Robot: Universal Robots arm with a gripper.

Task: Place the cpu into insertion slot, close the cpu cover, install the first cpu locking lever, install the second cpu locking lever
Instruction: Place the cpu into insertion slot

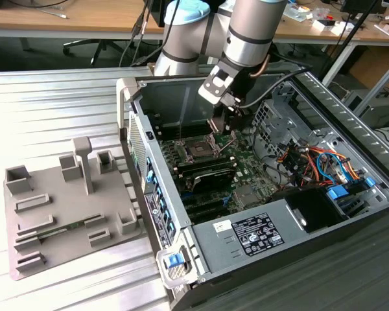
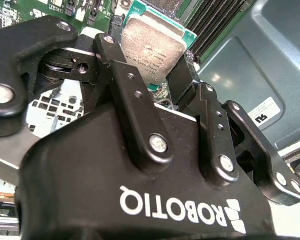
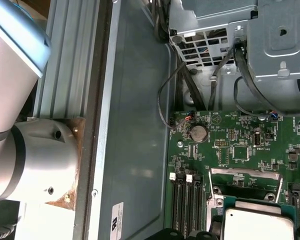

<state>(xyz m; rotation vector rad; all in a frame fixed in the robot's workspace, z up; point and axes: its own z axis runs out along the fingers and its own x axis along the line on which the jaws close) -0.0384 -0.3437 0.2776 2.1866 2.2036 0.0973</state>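
While arm (image 1: 246, 39) reaches down into computer case (image 1: 246, 236), gripper (image 2: 149, 57) clenched on cpu (image 2: 152, 42), near insertion slot (image 1: 198, 150).

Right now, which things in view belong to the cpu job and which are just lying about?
In the job: cpu, held in the gripper; insertion slot.
Lying about: grey fixture tray; memory slots; coin cell; orange and blue cables.
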